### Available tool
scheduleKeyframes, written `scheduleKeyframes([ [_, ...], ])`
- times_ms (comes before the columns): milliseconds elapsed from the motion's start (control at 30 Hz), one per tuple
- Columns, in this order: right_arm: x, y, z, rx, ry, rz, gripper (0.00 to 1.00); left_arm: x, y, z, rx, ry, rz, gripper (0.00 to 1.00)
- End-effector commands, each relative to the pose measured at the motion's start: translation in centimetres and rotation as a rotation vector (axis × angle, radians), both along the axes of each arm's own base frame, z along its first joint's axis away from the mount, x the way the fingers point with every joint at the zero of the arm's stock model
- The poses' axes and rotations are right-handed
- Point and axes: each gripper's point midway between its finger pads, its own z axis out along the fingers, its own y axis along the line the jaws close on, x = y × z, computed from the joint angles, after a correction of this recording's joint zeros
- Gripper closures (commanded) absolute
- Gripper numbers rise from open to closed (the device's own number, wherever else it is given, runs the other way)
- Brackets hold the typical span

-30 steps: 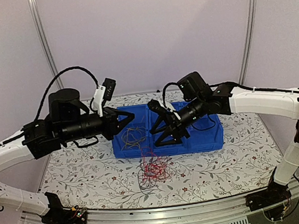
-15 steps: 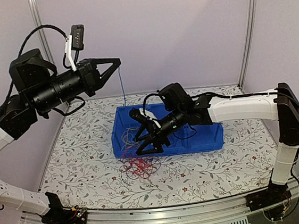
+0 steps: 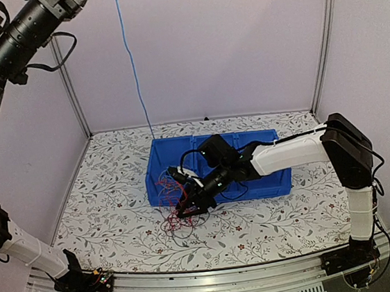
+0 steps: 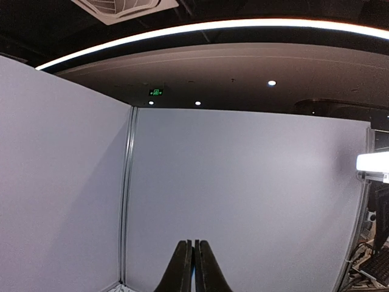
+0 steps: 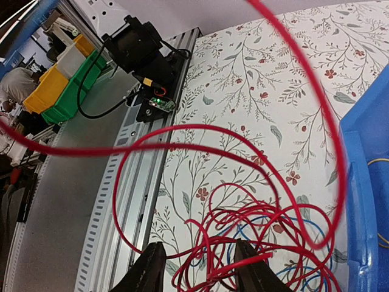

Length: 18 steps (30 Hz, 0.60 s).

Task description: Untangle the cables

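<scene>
Cables [image 3: 177, 217] lay bunched on table [image 3: 294, 223], near-left of blue bin [image 3: 271, 173]. Left gripper [image 4: 194, 267] clenched high, seemingly holding blue cable [image 3: 134, 76] taut. Right gripper [image 5: 199, 271] partly closed, jaws straddling red loops. Step: freeing one strand. Next, I judged: pin red bunch down.

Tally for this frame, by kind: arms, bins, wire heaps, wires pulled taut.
Robot arms: 2, left arm, right arm
Blue bin: 1
Wire heap: 1, strands too fine to count
Blue wire pulled taut: 1
Total: 5
</scene>
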Motion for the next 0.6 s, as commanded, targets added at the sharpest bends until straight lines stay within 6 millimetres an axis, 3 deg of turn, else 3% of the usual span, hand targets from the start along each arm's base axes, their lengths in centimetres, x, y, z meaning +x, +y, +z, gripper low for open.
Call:
scheduleKeyframes([
  [0, -1.5, -0.9, -4.2, -0.076, 0.079, 0.023, 0.58, -3.1, 3.3, 6.7, -0.164, -0.164, -0.008, 1.0],
  [100, -1.9, -1.7, -6.3, -0.125, 0.098, 0.022, 0.57, -3.8, 4.7, 9.3, -0.237, -0.22, 0.008, 1.0],
  [200, -2.4, -2.5, -7.8, -0.159, 0.108, 0.033, 0.7, -4.0, 5.4, 10.5, -0.286, -0.243, 0.021, 1.0],
  [367, -3.2, -3.9, -9.9, -0.225, 0.113, 0.056, 0.9, -4.0, 6.5, 11.3, -0.318, -0.281, 0.077, 1.0],
  [500, -4.0, -5.8, -11.7, -0.298, 0.089, 0.072, 0.91, -3.3, 7.1, 11.1, -0.305, -0.275, 0.148, 1.0],
  [567, -4.3, -6.8, -11.4, -0.304, 0.05, 0.078, 0.87, -2.8, 6.6, 9.9, -0.273, -0.256, 0.156, 1.0],
])
